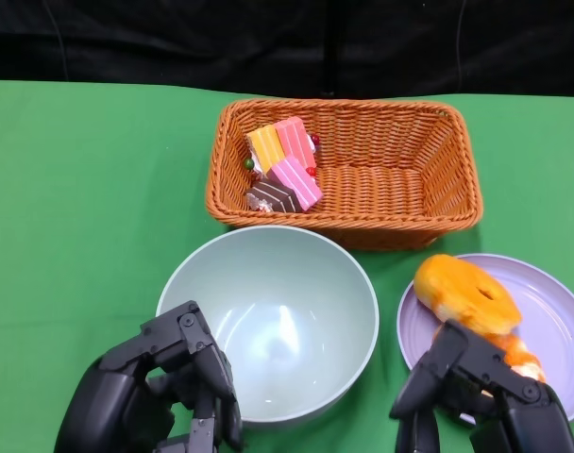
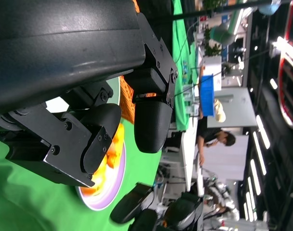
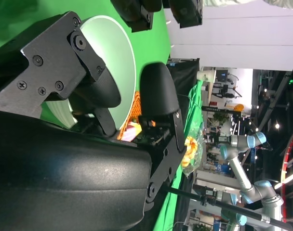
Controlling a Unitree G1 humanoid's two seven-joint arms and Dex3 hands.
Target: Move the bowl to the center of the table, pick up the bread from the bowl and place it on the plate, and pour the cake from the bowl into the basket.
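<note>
A pale green bowl stands empty at the table's middle, just in front of the wicker basket. Several pink, orange and brown cake pieces lie in the basket's left end. The orange bread lies on the lavender plate at the right. My left hand sits at the bowl's near left rim with curled fingers and nothing in them. My right hand hovers over the plate's near edge, also holding nothing. The right wrist view shows the bowl beyond my fingers. In the left wrist view the plate shows past my fingers.
Green cloth covers the table, with bare room to the left of the bowl and basket. A black backdrop runs behind the table's far edge. The left wrist view shows a person far off in the room.
</note>
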